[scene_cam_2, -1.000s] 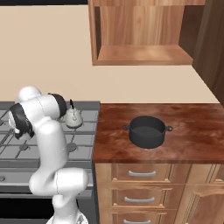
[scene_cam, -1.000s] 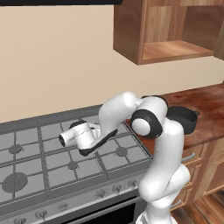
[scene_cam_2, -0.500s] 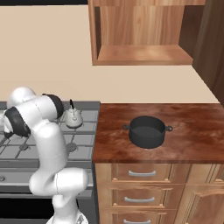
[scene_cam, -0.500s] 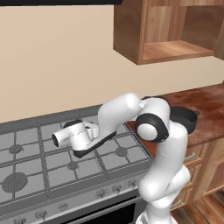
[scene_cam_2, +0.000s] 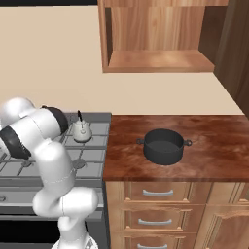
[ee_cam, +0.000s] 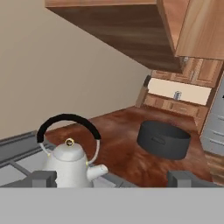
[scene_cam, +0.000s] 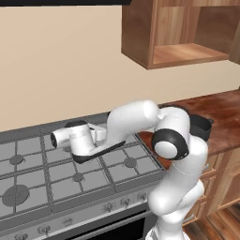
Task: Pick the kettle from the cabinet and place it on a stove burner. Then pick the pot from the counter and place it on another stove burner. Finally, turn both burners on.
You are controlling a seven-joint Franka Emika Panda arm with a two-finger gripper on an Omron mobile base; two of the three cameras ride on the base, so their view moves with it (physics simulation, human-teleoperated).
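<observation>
The pale kettle (scene_cam_2: pixel 81 130) stands upright on a back burner at the right side of the grey stove (scene_cam_2: pixel 90 164), close to the counter (scene_cam_2: pixel 214 158). In the hand view the kettle (ee_cam: pixel 70 164) shows low and left, ahead of my gripper (ee_cam: pixel 112 179), whose fingertips (ee_cam: pixel 43 178) stand wide apart with nothing between them. My hand (scene_cam: pixel 79 139) hovers over the stove's back row, left of the kettle. The dark pot (scene_cam_2: pixel 164 146) sits lidless on the counter, farther right, also the pot (ee_cam: pixel 164 140). The wooden cabinet (scene_cam_2: pixel 155 61) hangs above with a bare shelf.
Control knobs (scene_cam: pixel 124 202) line the stove's front edge. Wooden drawers with metal handles (scene_cam_2: pixel 156 193) sit under the counter. Several stove grates (scene_cam: pixel 28 173) to the left carry nothing. The beige wall runs behind the stove and the counter.
My hand has swung left over the stove, away from the kettle, with the jaws staying open. The kettle and pot have not moved.
</observation>
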